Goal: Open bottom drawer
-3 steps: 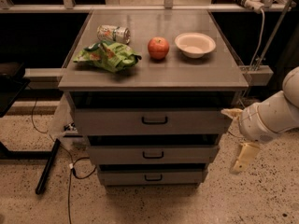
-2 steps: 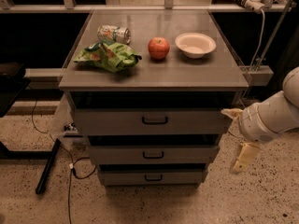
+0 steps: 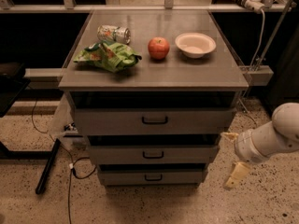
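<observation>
The grey cabinet has three drawers, and the bottom drawer [image 3: 152,176] is the slimmest one, just above the floor, with a small black bar handle [image 3: 153,177] at its centre. Its front sits in line with the drawers above. My gripper [image 3: 232,156] hangs to the right of the cabinet, level with the middle and bottom drawers and clear of both. It is open, with one cream finger [image 3: 229,136] up and the other [image 3: 235,175] down, and nothing between them.
On the cabinet top [image 3: 205,73] lie a green chip bag [image 3: 106,56], a tipped can [image 3: 113,33], a red apple [image 3: 159,47] and a white bowl [image 3: 195,44]. Cables [image 3: 70,164] and a black bar [image 3: 47,166] lie on the floor at the left.
My arm and gripper have moved down beside the cabinet, from level with the top drawer to level with the lower drawers. The drawers have not moved.
</observation>
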Robot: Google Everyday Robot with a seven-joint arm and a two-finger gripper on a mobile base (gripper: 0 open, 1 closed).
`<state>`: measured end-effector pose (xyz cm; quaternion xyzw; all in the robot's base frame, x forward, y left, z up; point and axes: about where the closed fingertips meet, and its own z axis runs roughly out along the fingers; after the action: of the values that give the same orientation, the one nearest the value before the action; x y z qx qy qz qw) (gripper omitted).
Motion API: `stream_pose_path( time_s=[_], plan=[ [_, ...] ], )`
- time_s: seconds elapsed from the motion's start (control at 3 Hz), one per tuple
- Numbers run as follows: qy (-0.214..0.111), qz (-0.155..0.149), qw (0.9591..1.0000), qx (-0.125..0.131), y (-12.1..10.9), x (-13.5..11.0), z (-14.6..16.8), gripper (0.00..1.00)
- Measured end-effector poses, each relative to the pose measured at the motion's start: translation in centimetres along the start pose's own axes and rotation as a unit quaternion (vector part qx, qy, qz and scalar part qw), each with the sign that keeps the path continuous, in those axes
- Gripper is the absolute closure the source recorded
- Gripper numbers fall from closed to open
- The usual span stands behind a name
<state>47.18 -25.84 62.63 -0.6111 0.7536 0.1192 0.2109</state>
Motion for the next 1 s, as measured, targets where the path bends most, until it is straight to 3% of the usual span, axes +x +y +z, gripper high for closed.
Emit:
stream_pose_path(
  time_s=[0.33, 0.67, 1.0],
  plan=[
    [-0.033, 0.017, 0.9992, 0.015, 0.0, 3.9, 5.4, 0.00],
    [-0.068, 0.012, 0.9967, 0.041, -1.1, 6.1, 10.1, 0.00],
    [-0.071, 0.027, 0.9958, 0.052, -2.0, 8.2, 14.6, 0.00]
  ],
)
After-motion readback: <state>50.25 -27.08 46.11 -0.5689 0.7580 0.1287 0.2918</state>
